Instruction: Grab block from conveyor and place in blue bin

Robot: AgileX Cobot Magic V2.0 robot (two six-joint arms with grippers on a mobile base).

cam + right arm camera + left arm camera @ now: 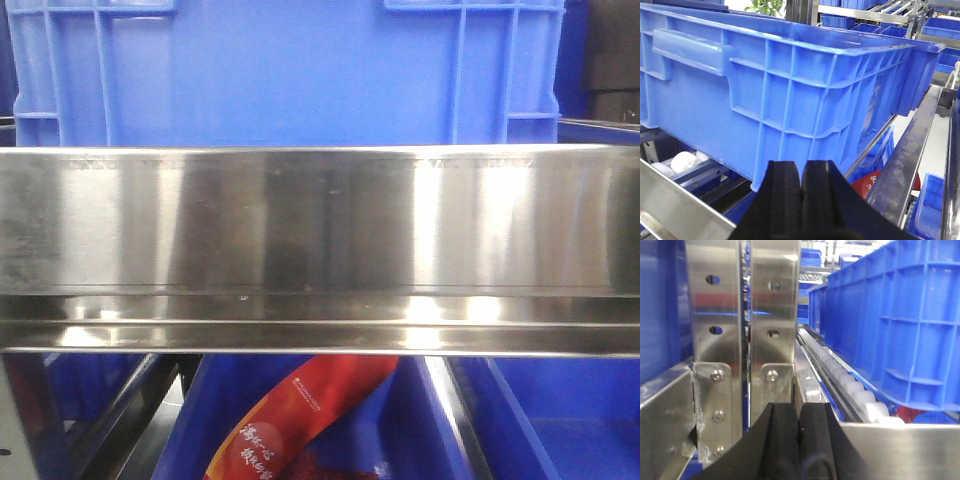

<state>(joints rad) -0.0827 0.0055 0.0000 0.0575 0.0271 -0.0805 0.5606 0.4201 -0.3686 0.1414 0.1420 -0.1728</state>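
Filling much of the right wrist view is the blue bin (pixel 790 85), resting on white rollers (pixel 860 390) behind a broad steel rail (pixel 320 220); lower bins and a red packet (pixel 300 420) sit at six o'clock in the front view. The block does not clearly appear in any view, so where it lies cannot be told. Judging from that, the task seems to be at its start: the next move calls for finding the block and reaching toward it. The left gripper (pixel 799 440) and right gripper (pixel 801 200), each at six o'clock in its wrist view, have black pads clenched together, grasping nothing and touching nothing.
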